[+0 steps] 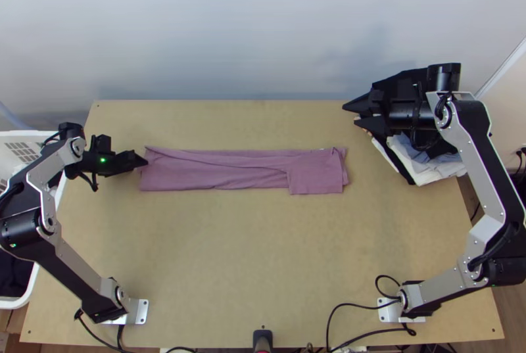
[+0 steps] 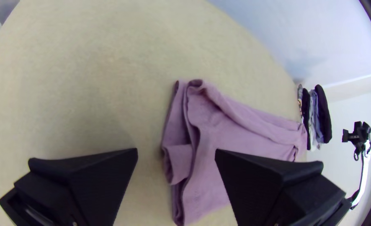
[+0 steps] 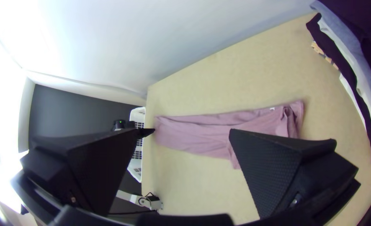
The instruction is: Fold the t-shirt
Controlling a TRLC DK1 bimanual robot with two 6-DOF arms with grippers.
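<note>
Left gripper [image 1: 139, 159] is wide apart at the left end of the t-shirt [image 1: 250, 169], right gripper [image 1: 349, 114]'s also apart, by the clothes pile [image 1: 427, 165]. Shirt's a long folded strip, tons of tabletop [image 1: 223, 261] between it and the near edge.
</note>
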